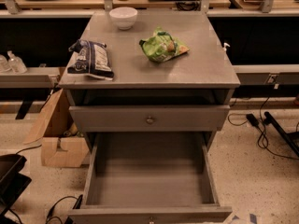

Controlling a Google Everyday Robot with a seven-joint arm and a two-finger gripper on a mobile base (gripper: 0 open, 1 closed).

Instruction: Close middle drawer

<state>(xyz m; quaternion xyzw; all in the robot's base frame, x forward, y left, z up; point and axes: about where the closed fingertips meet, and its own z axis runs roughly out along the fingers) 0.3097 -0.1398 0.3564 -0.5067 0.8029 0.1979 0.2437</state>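
Note:
The middle drawer (149,181) of the grey cabinet is pulled far out toward me. Its deep rectangular box is empty. Its low front panel (149,215) lies at the bottom edge of the view, with only the top of its small round knob (150,220) showing. Above it is a shut grey drawer front (107,119) with a brass-coloured knob (149,120). The gripper is out of view.
On the cabinet top (140,64) sit a white bowl (123,17), a dark chip bag (91,59) and a green chip bag (162,46). A cardboard box (58,141) stands on the floor at left, cables (261,129) at right, and a black object (11,181) at lower left.

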